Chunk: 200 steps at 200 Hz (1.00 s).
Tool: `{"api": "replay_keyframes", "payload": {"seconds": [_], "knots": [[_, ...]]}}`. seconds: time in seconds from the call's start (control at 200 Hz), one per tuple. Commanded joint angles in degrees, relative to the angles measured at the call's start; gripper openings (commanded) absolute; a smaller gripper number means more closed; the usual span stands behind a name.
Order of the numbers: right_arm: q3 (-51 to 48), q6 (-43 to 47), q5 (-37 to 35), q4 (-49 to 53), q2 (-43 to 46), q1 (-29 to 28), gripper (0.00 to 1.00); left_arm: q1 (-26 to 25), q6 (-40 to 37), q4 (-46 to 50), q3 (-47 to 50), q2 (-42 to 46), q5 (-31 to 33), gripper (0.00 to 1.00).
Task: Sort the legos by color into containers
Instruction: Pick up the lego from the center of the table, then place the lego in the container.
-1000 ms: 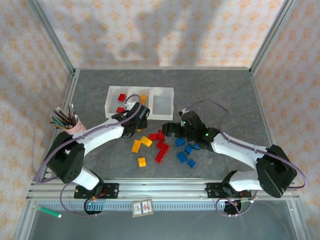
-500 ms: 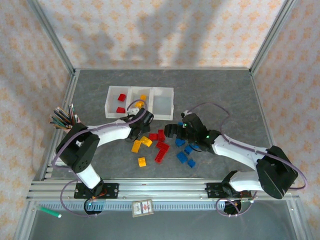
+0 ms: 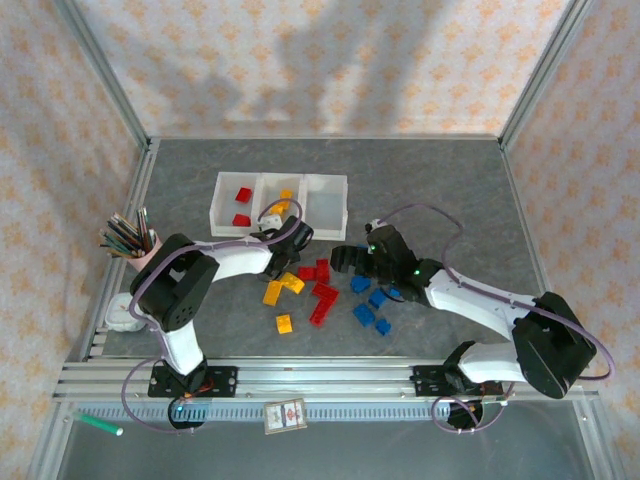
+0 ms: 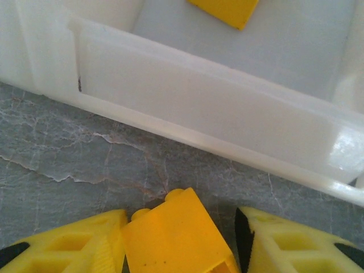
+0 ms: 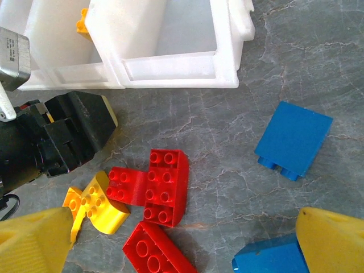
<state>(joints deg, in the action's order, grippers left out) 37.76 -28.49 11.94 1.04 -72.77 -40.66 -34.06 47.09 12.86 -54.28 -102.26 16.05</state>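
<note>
In the left wrist view a yellow lego (image 4: 176,233) sits on the table between my left gripper's (image 4: 179,242) yellow fingers, just in front of the white containers' wall (image 4: 199,119). The jaws are closing in on it. Another yellow lego (image 4: 224,8) lies inside the middle compartment. From above, my left gripper (image 3: 291,244) is at the containers' (image 3: 215,205) near side. My right gripper (image 3: 342,262) is open, hovering over red legos (image 5: 162,185) with nothing between its fingers. Blue legos (image 5: 293,136) lie to its right, and a yellow lego (image 5: 96,205) to its left.
A pink cup of pencils (image 3: 135,245) stands at the left edge. Loose red (image 3: 320,295), yellow (image 3: 284,323) and blue legos (image 3: 368,315) are scattered between the arms. Two red legos (image 3: 242,195) lie in the left compartment. Metal frame rails border the table.
My left gripper came off the containers toward the near side, dropped to the table and is closing round a yellow lego. The right gripper has hardly moved and stays open.
</note>
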Motion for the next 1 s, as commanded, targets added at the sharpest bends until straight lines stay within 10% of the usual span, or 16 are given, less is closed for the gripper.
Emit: {"api": "replay_keyframes", "payload": {"seconds": [0.0, 0.681, 0.996], "knots": [[-0.94, -0.08, -1.26, -0.60, 1.41, 0.32, 1.00, 0.74, 0.98, -1.43, 0.13, -0.66, 3.00, 0.47], [3.06, -0.42, 3.07, 0.29, 2.62, 1.02, 1.00, 1.02, -4.44, -0.20, 9.28, 15.75, -0.95, 0.28], [5.83, -1.95, 2.76, -0.97, 2.04, 2.73, 1.00, 4.49, -11.46, 3.73, -2.71, 17.31, 1.53, 0.28]]}}
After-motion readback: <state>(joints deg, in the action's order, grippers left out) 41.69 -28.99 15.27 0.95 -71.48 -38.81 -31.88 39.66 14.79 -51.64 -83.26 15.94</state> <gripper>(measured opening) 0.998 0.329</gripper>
